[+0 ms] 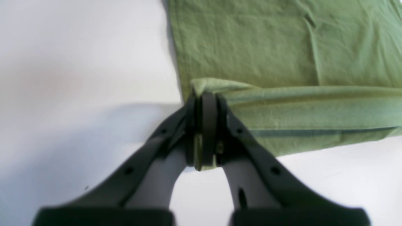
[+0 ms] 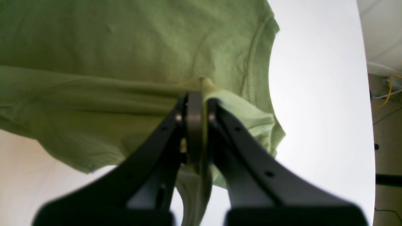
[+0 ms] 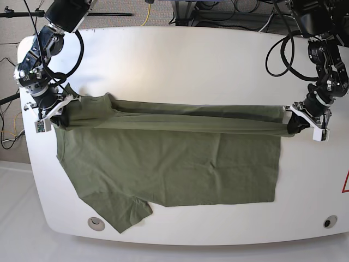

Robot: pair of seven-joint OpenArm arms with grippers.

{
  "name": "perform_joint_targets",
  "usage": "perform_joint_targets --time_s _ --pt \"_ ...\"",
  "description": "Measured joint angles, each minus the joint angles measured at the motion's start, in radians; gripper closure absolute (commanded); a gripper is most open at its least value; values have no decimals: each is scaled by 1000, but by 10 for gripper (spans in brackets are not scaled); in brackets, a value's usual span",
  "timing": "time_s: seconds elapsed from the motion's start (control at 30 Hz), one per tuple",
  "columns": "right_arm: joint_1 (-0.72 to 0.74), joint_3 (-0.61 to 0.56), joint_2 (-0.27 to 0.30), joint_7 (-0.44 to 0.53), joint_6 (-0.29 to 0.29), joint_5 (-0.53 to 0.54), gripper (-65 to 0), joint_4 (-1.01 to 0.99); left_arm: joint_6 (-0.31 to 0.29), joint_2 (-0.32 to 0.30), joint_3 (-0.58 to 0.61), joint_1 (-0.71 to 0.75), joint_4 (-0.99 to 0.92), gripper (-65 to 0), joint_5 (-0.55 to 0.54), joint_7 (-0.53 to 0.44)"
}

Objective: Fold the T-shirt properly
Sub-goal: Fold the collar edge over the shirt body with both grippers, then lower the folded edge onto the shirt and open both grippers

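The olive-green T-shirt (image 3: pixel 169 158) lies across the white table, its far long edge lifted and stretched taut between the two arms. My left gripper (image 1: pixel 205 97) is shut on the hem corner of the T-shirt (image 1: pixel 282 103), seen at the base view's right (image 3: pixel 294 124). My right gripper (image 2: pixel 196 97) is shut on a bunched fold of the T-shirt (image 2: pixel 125 47) by the neck and shoulder, at the base view's left (image 3: pixel 57 114). One sleeve (image 3: pixel 128 210) lies flat near the front edge.
The white table (image 3: pixel 191 60) has rounded corners, with a round hole at the front left (image 3: pixel 96 222) and another at the front right (image 3: pixel 329 221). Cables and stands lie beyond the far edge. A red mark (image 3: pixel 346 183) shows at the right border.
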Motion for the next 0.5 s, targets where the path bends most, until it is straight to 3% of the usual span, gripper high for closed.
perform_joint_targets --time_s 0.27,0.5 --pt "42 -7 0 25 0 -28 0 -77 9 -2 10 -25 -47 0 4 4" --pt "70 -35 5 50 -8 -51 0 -165 9 -3 16 -39 -32 -93 29 -16"
